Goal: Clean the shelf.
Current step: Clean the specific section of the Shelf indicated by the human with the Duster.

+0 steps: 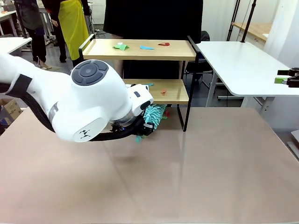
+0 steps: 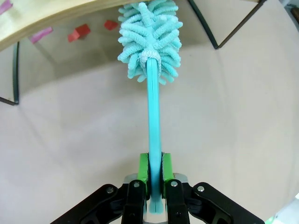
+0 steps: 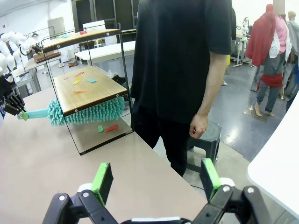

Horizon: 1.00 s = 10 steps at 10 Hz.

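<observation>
shelf on table, far side | scraps on its 2 boards | duster head under lower board | person behind shelf

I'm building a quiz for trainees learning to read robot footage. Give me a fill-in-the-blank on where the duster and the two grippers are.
1. The left gripper is shut on the turquoise duster, holding it by its ____.
2. The duster's fluffy head sits beneath the ____ board of the shelf.
3. The right gripper is ____, holding nothing.

Missing words: handle; lower; open.
</observation>
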### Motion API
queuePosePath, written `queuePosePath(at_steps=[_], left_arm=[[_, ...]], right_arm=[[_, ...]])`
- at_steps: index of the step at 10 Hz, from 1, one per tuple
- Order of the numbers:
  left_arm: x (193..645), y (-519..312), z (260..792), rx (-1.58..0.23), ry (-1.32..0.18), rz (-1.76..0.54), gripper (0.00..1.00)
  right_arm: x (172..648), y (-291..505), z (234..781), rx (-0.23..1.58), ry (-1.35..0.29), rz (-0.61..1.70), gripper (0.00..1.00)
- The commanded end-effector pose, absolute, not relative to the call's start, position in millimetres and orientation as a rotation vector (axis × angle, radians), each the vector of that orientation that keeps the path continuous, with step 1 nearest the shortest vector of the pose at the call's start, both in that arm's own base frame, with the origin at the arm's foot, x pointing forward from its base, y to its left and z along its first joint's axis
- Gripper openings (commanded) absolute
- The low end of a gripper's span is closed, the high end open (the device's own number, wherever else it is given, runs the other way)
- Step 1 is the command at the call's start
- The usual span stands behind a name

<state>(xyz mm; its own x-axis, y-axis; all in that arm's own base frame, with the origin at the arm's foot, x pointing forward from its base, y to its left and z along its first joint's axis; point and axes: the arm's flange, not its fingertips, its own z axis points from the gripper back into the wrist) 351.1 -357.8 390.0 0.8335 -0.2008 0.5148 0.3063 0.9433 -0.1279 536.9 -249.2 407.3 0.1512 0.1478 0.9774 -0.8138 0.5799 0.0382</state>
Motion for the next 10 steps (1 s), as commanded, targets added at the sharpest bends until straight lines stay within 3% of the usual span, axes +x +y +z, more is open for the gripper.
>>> queuePosePath(at_steps=[1, 10], left_arm=[[364, -387, 378, -0.212, -0.550, -0.181, 0.14], [364, -435, 346, -0.366, -0.567, -0.112, 0.14]], right_arm=[[537, -247, 410, 0.672, -1.234, 0.775, 1.00], [537, -247, 410, 0.672, -1.234, 0.775, 1.00]])
